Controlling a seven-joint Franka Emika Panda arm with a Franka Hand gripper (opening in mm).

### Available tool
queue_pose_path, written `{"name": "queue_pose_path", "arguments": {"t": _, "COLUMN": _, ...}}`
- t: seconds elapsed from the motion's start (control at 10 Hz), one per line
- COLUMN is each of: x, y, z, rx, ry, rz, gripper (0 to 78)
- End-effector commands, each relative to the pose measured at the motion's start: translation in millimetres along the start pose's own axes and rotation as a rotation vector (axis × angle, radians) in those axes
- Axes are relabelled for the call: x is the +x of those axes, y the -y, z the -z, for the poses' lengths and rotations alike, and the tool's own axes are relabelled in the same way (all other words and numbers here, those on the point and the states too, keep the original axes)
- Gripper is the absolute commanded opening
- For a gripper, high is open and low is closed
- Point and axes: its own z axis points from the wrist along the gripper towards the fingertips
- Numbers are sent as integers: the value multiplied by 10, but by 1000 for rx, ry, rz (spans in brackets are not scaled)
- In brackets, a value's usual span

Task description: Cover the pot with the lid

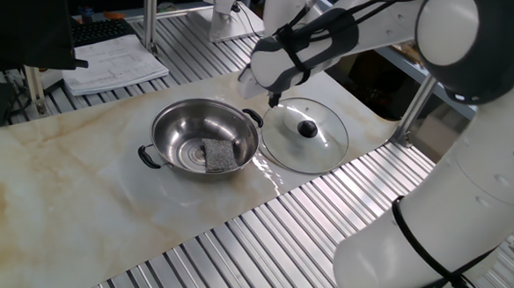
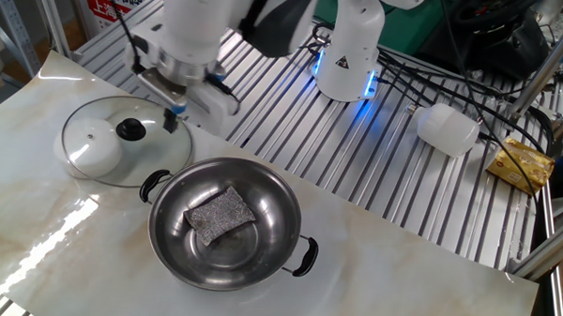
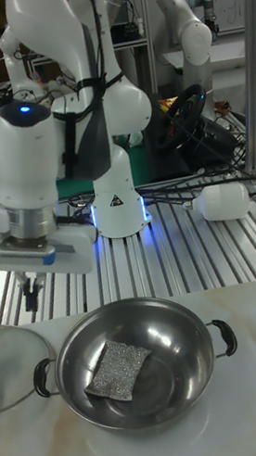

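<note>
- Lid (image 1: 305, 133) lies flat on the worktop (image 1: 83, 197), just beside the pot (image 1: 205, 136).
- I see 1 grey scouring pad (image 2: 220, 213) inside the pot.
- Gripper (image 2: 174, 119) hangs above the lid's edge; its jaws are shut.

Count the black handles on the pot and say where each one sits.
2. On the pot, one black handle sits on the rim facing the lid; the other handle sits on the opposite rim. None seems hidden.
</note>
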Motion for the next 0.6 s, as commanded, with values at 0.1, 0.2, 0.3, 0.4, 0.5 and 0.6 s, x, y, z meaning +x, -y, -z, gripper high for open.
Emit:
{"name": "queue_pose_path", "arguments": {"t": 0.1, "x": 24, "y": 245, "z": -190, "rx": 29, "ry": 0, "rz": 22, "gripper": 0}}
{"name": "queue_pose_path", "arguments": {"t": 0.2, "x": 47, "y": 341, "z": -257, "rx": 33, "ry": 7, "rz": 25, "gripper": 0}}
{"name": "queue_pose_path", "arguments": {"t": 0.3, "x": 52, "y": 361, "z": -270, "rx": 34, "ry": 7, "rz": 25, "gripper": 0}}
{"name": "queue_pose_path", "arguments": {"t": 0.4, "x": 58, "y": 385, "z": -294, "rx": 32, "ry": 6, "rz": 20, "gripper": 0}}
{"name": "queue_pose_path", "arguments": {"t": 0.5, "x": 58, "y": 385, "z": -294, "rx": 20, "ry": 7, "rz": 13, "gripper": 0}}
{"name": "queue_pose_path", "arguments": {"t": 0.6, "x": 58, "y": 385, "z": -294, "rx": 11, "ry": 5, "rz": -12, "gripper": 0}}
